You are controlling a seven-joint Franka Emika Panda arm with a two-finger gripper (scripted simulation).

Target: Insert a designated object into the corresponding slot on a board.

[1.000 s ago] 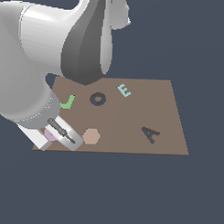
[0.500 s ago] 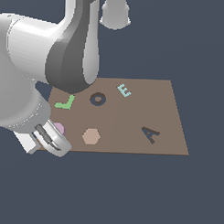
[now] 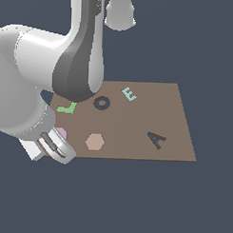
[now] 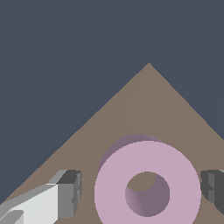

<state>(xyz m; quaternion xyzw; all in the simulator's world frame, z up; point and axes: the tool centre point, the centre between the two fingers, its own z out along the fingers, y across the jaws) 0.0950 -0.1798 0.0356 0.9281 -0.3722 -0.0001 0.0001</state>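
Pink ring (image 4: 148,183) lies flat on board (image 4: 148,109) | we see it between our spread fingers (image 4: 70,192), gap on the left side only | gripper (image 3: 55,146) near board's corner

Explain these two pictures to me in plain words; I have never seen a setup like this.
This is a computer simulation of one robot arm, the big white and grey shape. The exterior view looks at the scene from off the arm; the wrist view looks down from a camera by its gripper. A flat brown board carries a green L, a pale blue E, a tan hexagon, a dark A-shaped recess and a dark ring-shaped slot. The fingers stand open on either side of a pink ring at the board's corner, not gripping it.
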